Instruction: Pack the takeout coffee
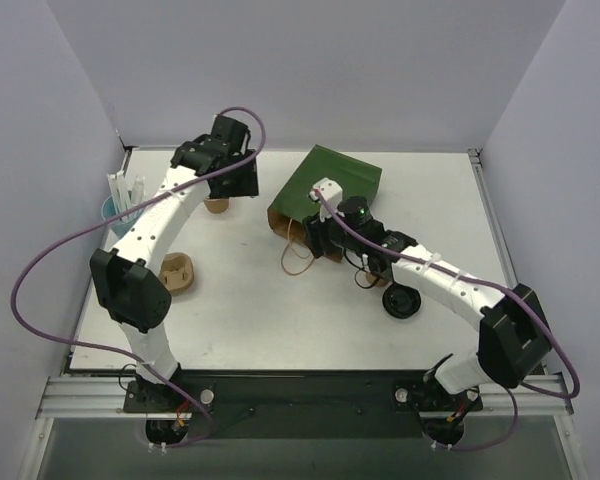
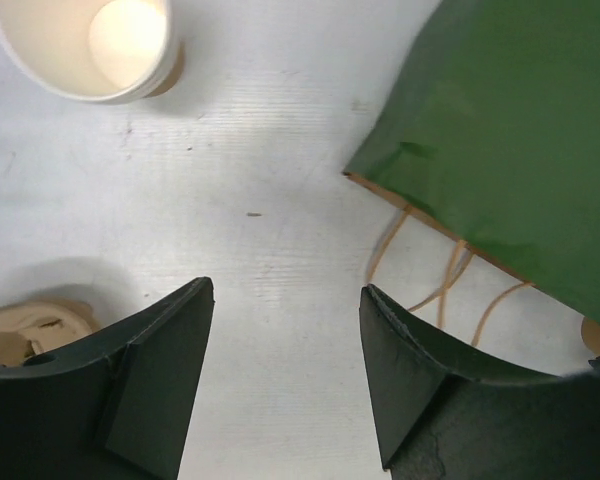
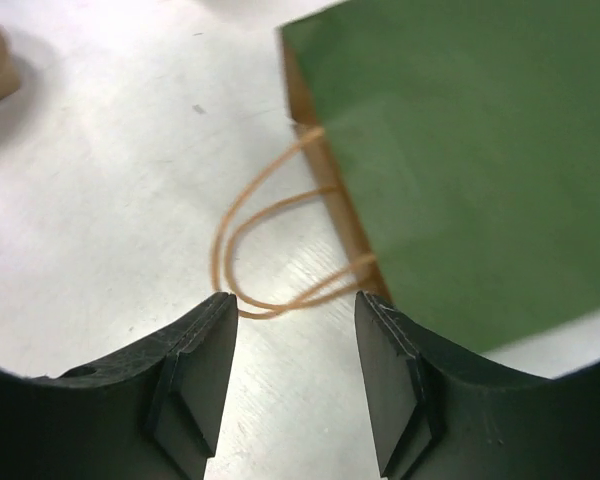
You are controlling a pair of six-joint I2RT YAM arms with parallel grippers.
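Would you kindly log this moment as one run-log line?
left gripper open over table | right gripper open by green bag handles | nothing held

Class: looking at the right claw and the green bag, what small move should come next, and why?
Probably lower the open right claw and close on the handles: the green bag lies flat, and its loops lie right at the claw.

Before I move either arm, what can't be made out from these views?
- Bag mouth, top view: the right arm partly covers it, and no view looks inside, so its contents are hidden.
- Black lid, top view: seen from straight above, so whether a cup sits under it cannot be told.
- Open cup, left wrist view: cut off by the top edge.
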